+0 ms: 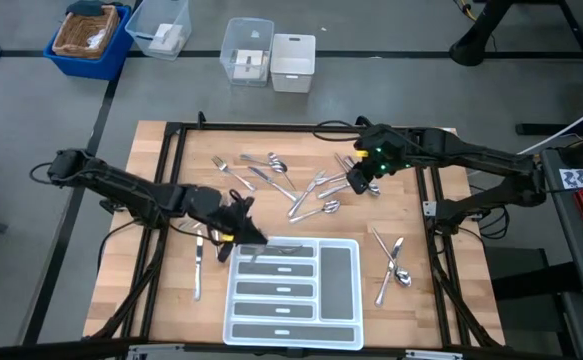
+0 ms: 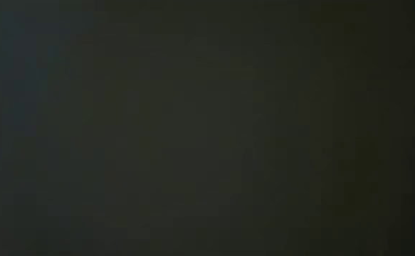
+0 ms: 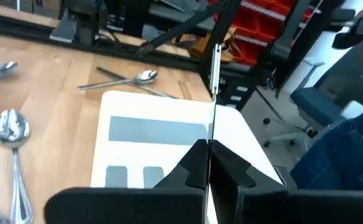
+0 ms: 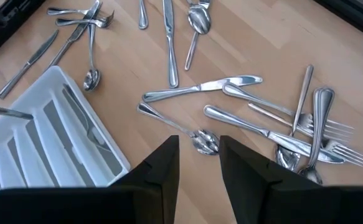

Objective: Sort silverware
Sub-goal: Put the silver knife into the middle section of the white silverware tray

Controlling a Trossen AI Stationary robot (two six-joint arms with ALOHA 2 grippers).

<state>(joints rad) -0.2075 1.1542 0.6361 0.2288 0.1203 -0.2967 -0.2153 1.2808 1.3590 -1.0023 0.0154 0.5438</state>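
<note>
**Silverware sort: early stage, most pieces still loose**

- Left pincer (image 1: 239, 228): closed on one slim piece of silverware (image 3: 214, 68), held by its end and standing up out of the fingertips; its type cannot be told. It hangs over the top left corner of the white tray (image 1: 345, 275).
- Right pincer (image 4: 198, 152): fingers parted, holding nothing, poised high above a spoon (image 4: 180, 129) in the main scatter.
- Tray contents: one piece, apparently a fork (image 4: 89, 126), lies in the top slot just beyond the left pincer. The other slots look bare.
- Left to do: a loose spread (image 1: 289, 182) on the wooden surface (image 1: 441, 300) beneath and beside the right pincer; a small cluster (image 1: 393, 262) right of the tray; about five pieces (image 1: 198, 262) under and beside the left pincer.
- Low view: dark, nothing legible.
- Judgement: a small fraction sorted.
</note>
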